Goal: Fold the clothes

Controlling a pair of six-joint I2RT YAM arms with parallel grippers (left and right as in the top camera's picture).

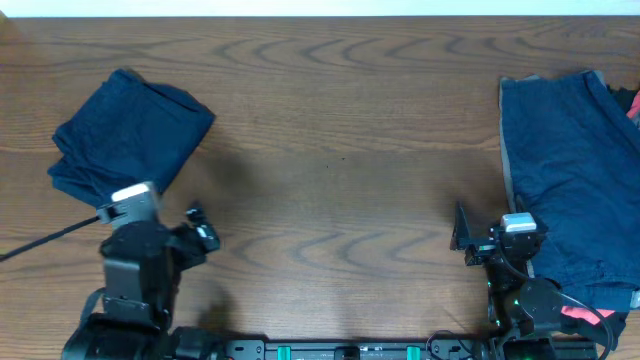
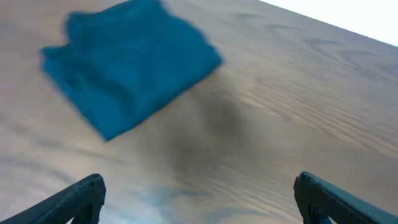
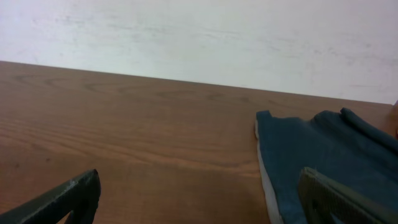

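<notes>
A folded navy garment [image 1: 130, 135] lies at the table's left; the left wrist view shows it [image 2: 130, 65] ahead of the fingers. My left gripper [image 1: 200, 228] is open and empty, near the front edge, right of and below that garment. A pile of navy clothes with a grey edge [image 1: 565, 170] lies at the right, with red-pink cloth [image 1: 585, 313] showing at its front. The right wrist view shows the navy cloth and its grey edge [image 3: 311, 149]. My right gripper [image 1: 462, 238] is open and empty, just left of the pile.
The wooden table [image 1: 340, 150] spans the view, with bare wood between the two garments. A black cable [image 1: 45, 240] runs off to the left edge. A white wall [image 3: 199, 37] stands beyond the table's far edge.
</notes>
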